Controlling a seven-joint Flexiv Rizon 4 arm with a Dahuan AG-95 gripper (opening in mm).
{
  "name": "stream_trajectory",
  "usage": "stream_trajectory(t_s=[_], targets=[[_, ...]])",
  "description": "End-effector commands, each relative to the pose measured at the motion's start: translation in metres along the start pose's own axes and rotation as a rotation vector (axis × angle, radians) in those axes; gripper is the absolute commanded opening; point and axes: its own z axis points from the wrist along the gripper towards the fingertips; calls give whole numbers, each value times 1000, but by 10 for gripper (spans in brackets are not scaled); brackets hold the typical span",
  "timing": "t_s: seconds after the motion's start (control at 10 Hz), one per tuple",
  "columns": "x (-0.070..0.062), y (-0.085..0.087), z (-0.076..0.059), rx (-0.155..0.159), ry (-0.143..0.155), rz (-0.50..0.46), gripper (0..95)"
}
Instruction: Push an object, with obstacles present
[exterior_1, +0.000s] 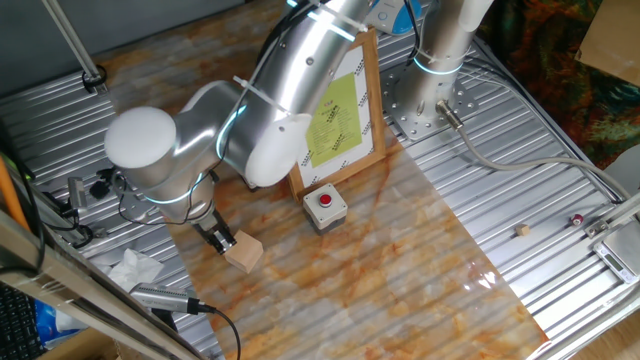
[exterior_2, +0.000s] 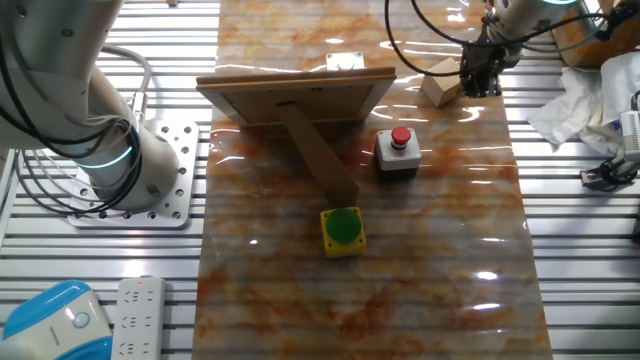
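Observation:
The object, a small plain tan wooden cube (exterior_1: 244, 252) (exterior_2: 440, 82), sits on the marbled board near its edge. My gripper (exterior_1: 217, 238) (exterior_2: 479, 78) is low beside the cube, its dark fingers together and its tip against the cube's side, with nothing held. One obstacle, a grey box with a red button (exterior_1: 325, 205) (exterior_2: 398, 153), stands a short way from the cube. The wood-framed picture with a yellow-green sheet (exterior_1: 340, 115) (exterior_2: 295, 95) stands upright beyond it, partly hidden by my arm in one fixed view.
A yellow box with a green button (exterior_2: 342, 229) sits near the board's middle, by the frame's prop leg. Crumpled white tissue (exterior_1: 133, 268) (exterior_2: 575, 105) and cables lie on the ribbed metal table beside my gripper. The arm's base (exterior_2: 130, 165) stands off the board.

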Motion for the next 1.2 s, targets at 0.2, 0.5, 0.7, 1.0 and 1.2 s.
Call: stream_trajectory(t_s=[0.2, 0.5, 0.7, 1.0, 1.2], targets=[[-2, 0, 1, 4, 23, -38, 0], [-2, 0, 1, 26, 37, -62, 0], [-2, 0, 1, 25, 34, -66, 0], [-2, 0, 1, 18, 30, -72, 0], [0, 0, 3, 21, 24, -74, 0]])
